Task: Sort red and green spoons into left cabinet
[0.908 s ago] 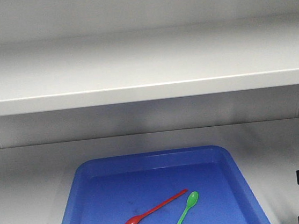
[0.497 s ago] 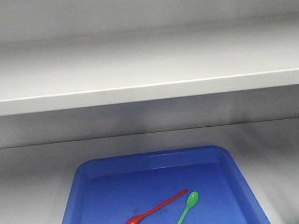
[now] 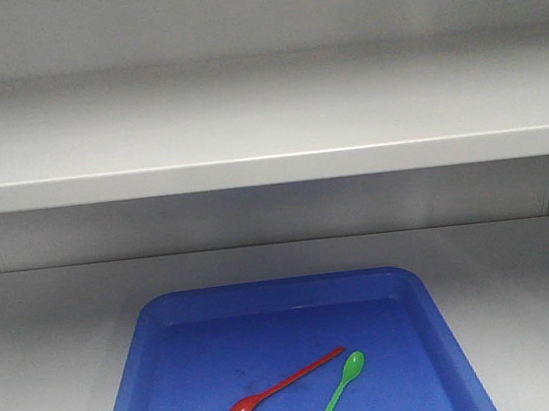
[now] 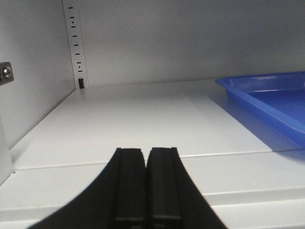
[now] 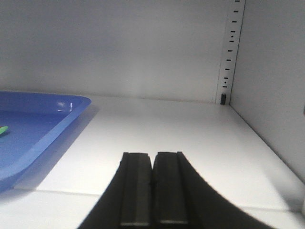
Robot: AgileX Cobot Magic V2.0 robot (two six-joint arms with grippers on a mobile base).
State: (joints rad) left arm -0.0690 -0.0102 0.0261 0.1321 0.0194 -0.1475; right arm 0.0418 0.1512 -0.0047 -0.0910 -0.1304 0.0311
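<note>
Glossy plastic red spoon (image 3: 280, 386), green spoon (image 3: 341, 389); smooth blue tray (image 3: 138, 400); matt shelf (image 3: 51, 330).

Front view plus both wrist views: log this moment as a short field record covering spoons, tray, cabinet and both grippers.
red spoon: lying in the tray, bowl toward the front left
green spoon: lying in the tray just right of the red one, bowl at the far end, not touching it
blue tray: on the lower shelf, centred
cabinet shelf: holds only the tray in view
left gripper: shut, empty, left of the tray
right gripper: shut, empty, right of the tray
task status: both spoons are in the tray
</note>
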